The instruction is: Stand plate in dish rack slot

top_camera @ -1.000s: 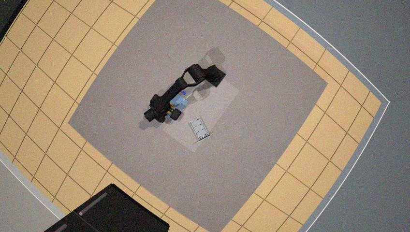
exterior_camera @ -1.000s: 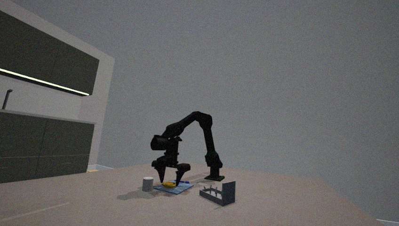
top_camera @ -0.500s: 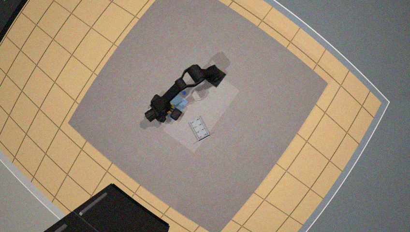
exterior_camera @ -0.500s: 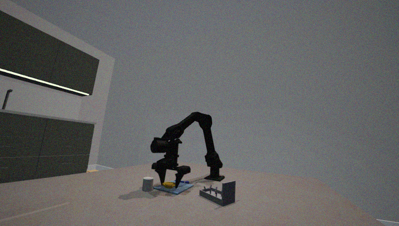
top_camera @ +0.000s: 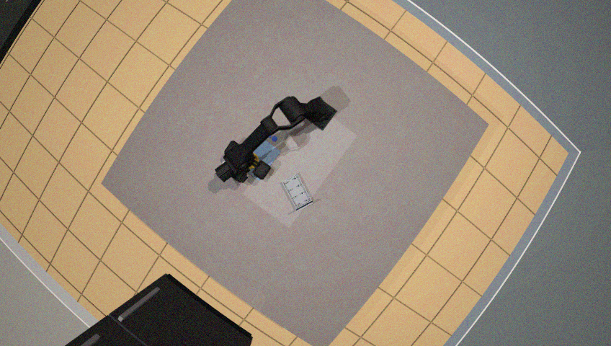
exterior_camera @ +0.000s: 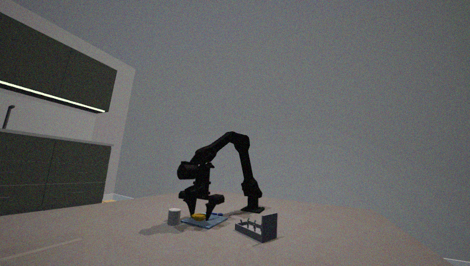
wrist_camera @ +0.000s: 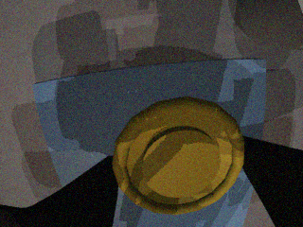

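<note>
A yellow plate (wrist_camera: 180, 154) (exterior_camera: 198, 216) lies flat on a light blue mat (wrist_camera: 89, 97) (exterior_camera: 210, 223) (top_camera: 266, 151). My gripper (wrist_camera: 178, 155) (exterior_camera: 200, 214) points straight down over it, one finger touching the plate's rim on each side, so it is shut on the plate. The plate still rests on the mat. In the overhead view the arm hides most of the plate. The grey dish rack (top_camera: 296, 192) (exterior_camera: 260, 227), with its rails and a tall end wall, stands empty a short way off from the mat.
A grey cup (exterior_camera: 174, 216) (wrist_camera: 272, 0) stands just beside the mat. A blue pen (exterior_camera: 215, 214) lies just off the mat's edge nearest the arm's base (exterior_camera: 252, 197) (top_camera: 321, 112). Kitchen cabinets stand far off to the left.
</note>
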Robot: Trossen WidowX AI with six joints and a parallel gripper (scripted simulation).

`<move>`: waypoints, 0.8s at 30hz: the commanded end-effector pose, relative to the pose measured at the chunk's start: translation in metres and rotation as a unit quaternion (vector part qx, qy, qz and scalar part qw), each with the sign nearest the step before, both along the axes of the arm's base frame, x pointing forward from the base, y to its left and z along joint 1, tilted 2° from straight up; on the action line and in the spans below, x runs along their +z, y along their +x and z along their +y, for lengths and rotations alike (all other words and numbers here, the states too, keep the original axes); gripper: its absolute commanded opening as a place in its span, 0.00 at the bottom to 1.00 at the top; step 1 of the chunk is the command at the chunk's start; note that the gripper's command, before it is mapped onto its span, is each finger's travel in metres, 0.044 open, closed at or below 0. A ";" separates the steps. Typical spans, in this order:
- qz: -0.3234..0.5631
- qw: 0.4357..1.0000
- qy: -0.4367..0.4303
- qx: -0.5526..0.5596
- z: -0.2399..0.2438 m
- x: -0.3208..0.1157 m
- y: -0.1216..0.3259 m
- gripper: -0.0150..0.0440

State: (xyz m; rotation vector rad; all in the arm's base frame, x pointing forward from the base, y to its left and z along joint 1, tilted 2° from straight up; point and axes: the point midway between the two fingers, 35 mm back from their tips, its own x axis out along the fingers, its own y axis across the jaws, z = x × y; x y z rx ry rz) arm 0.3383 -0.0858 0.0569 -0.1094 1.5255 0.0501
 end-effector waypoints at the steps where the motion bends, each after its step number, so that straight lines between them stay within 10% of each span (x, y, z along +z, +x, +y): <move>1: -0.007 1.000 -0.002 -0.003 -0.001 0.015 0.005 0.44; 5: -0.010 1.000 -0.003 -0.003 -0.001 0.033 0.008 0.26; 24: -0.018 1.000 -0.005 -0.002 0.000 0.107 0.013 0.25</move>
